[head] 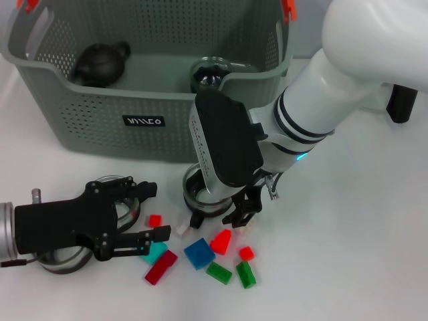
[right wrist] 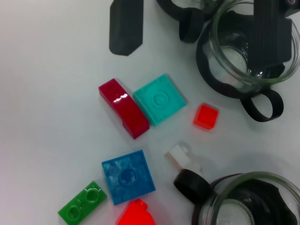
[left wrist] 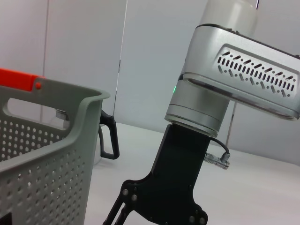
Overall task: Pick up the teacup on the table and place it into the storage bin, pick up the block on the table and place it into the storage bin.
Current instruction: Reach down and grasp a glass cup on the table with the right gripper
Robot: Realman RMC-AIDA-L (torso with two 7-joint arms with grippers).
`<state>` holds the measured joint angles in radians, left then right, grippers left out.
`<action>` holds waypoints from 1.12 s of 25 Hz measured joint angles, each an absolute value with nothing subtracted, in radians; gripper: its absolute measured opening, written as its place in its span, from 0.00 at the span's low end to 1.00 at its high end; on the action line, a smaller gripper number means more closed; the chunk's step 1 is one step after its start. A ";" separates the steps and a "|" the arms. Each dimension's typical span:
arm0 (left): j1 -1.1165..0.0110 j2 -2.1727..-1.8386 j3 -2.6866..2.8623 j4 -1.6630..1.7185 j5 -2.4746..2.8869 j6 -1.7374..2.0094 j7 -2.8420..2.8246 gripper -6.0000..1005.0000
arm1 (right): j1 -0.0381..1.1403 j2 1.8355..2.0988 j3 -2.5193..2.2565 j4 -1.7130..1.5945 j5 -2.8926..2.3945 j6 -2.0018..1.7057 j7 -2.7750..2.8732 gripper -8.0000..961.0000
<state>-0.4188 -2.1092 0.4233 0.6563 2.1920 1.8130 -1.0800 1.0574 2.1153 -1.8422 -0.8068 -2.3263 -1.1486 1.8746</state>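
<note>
Head view, left to right: left gripper (head: 148,214) sits low at the left edge of the white table (head: 348,221), jaws apart, one finger above and one below a small red cube (head: 154,220). Under its black body there's a glass teacup (head: 120,212) with a black band, plus a second round glass piece (head: 63,257) nearer the front edge. Nothing is held between the fingers.

Just right of the fingertips is a scatter of blocks: teal square block (head: 156,251), dark red long block (head: 161,267), small white block (head: 182,229), blue square block (head: 199,253), red wedge (head: 221,241), two green blocks (head: 219,273) and (head: 245,274), another small red cube (head: 246,253). All lie flat on the table, close together, some touching.

Right gripper (head: 219,217) hangs over the middle, pointing down at another glass teacup (head: 198,195) that stands on the table just in front of the storage bin (head: 93,107). Its fingers reach down beside the cup, to its right, jaws look apart; I cannot tell if they touch the glass.

Behind sits the bin with its orange clips (head: 288,9) and black label (head: 144,121); inside are a dark teapot (head: 99,63) at the left and a glass cup (head: 212,72) at the right.

Right wrist view shows the same blocks and both glass cups from above.
</note>
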 joint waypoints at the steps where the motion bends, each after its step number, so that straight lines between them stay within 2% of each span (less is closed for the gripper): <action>1: -0.419 -2.109 0.423 0.656 2.192 1.813 -1.080 0.80 | 1.058 2.115 -1.842 -0.805 -2.326 -1.146 1.874 0.86; 14: -0.421 -2.108 0.423 0.644 2.192 1.800 -1.080 0.79 | 1.060 2.115 -1.843 -0.775 -2.317 -1.122 1.862 0.86; 20: -0.424 -2.108 0.423 0.644 2.192 1.798 -1.080 0.79 | 1.078 2.115 -1.844 -0.738 -2.316 -1.117 1.862 0.68; 28: -0.423 -2.108 0.423 0.644 2.192 1.796 -1.080 0.79 | 1.087 2.117 -1.844 -0.730 -2.316 -1.114 1.862 0.32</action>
